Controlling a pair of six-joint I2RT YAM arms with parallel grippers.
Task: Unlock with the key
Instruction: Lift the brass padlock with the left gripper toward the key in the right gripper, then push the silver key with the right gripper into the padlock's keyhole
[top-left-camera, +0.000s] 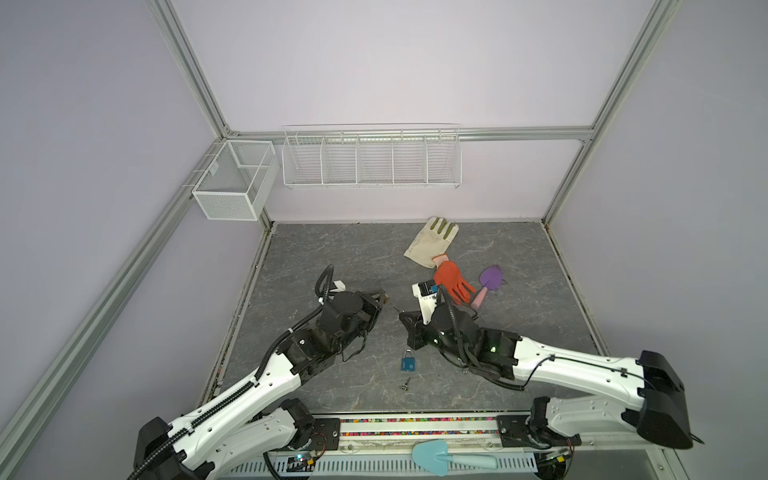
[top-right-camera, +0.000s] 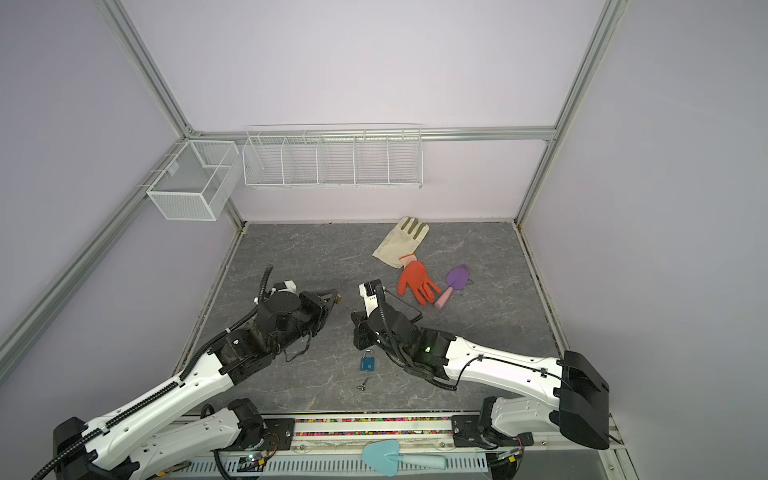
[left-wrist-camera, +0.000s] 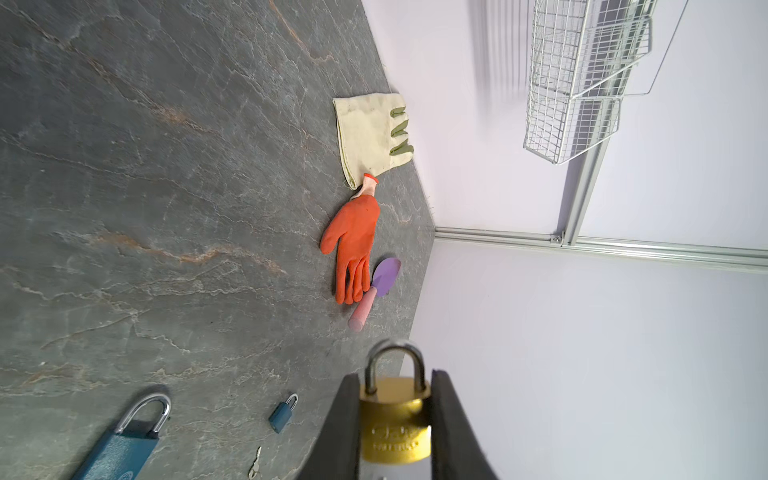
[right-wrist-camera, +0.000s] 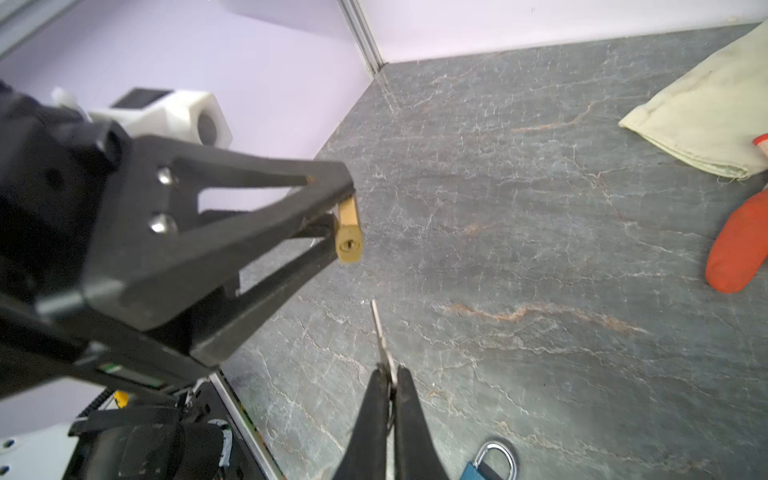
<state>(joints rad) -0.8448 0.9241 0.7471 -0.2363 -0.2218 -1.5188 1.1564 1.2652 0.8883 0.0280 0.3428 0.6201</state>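
My left gripper (left-wrist-camera: 395, 376) is shut on a brass padlock (left-wrist-camera: 394, 419), its black fingers pressing the body's two sides with the shackle pointing away from the wrist. In the right wrist view the brass padlock (right-wrist-camera: 348, 237) shows its keyhole end, held above the table. My right gripper (right-wrist-camera: 390, 372) is shut on a silver key (right-wrist-camera: 380, 332), whose blade sticks out toward that padlock with a clear gap between them. In both top views the left gripper (top-left-camera: 379, 297) (top-right-camera: 336, 294) and the right gripper (top-left-camera: 402, 316) (top-right-camera: 354, 316) face each other mid-table.
A small blue padlock (top-left-camera: 408, 361) and a spare key (top-left-camera: 406, 383) lie on the grey table toward the front. A larger blue padlock (left-wrist-camera: 120, 444) lies nearby. A cream glove (top-left-camera: 432, 241), orange glove (top-left-camera: 453, 280) and purple trowel (top-left-camera: 488, 282) lie at the back right. White wire baskets (top-left-camera: 372, 160) hang on the wall.
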